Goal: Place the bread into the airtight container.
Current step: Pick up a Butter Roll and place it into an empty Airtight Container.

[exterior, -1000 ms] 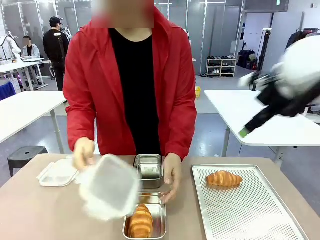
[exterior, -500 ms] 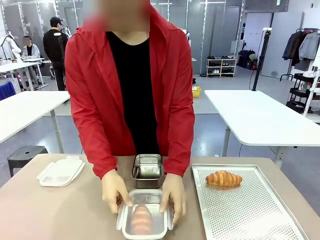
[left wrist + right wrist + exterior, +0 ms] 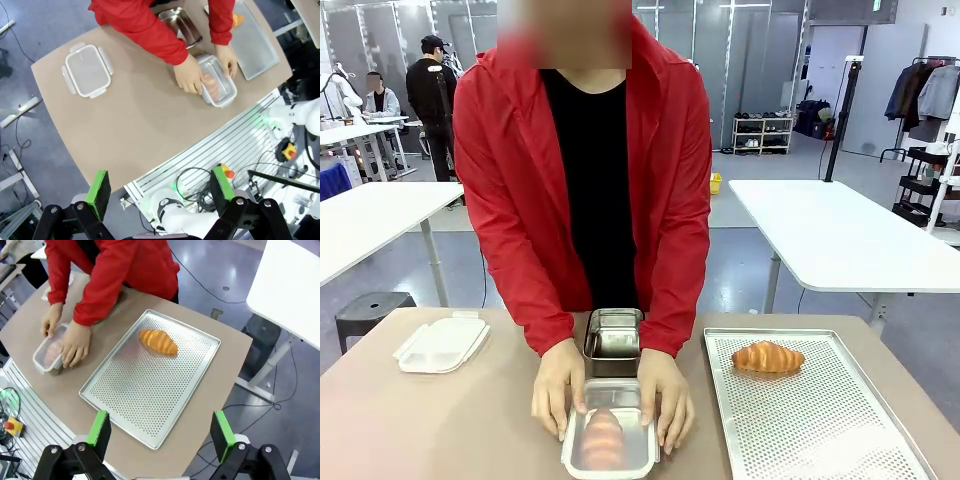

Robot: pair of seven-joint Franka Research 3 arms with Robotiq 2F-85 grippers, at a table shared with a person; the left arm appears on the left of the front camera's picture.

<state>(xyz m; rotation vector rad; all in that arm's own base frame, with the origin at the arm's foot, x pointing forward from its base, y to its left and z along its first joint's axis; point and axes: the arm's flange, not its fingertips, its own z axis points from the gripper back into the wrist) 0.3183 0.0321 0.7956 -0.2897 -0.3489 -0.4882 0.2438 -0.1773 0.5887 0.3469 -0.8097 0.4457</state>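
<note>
Press lid (image 3: 632,458) flat over bread (image 3: 602,438), squaring edges with both hands (image 3: 558,385) before latching. Found left claw (image 3: 160,187) and right claw (image 3: 160,428) empty, jaws spread wide, high above bench (image 3: 440,420).

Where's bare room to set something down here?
Free: near half of perforated metal tray, this side of the golden croissant; brown tabletop between white plastic lid and clear lidded container. Crowded: centre, person's hands on that container, steel tin behind.

No writing, label, brand, number or sign is legible on anything on or around the table.
</note>
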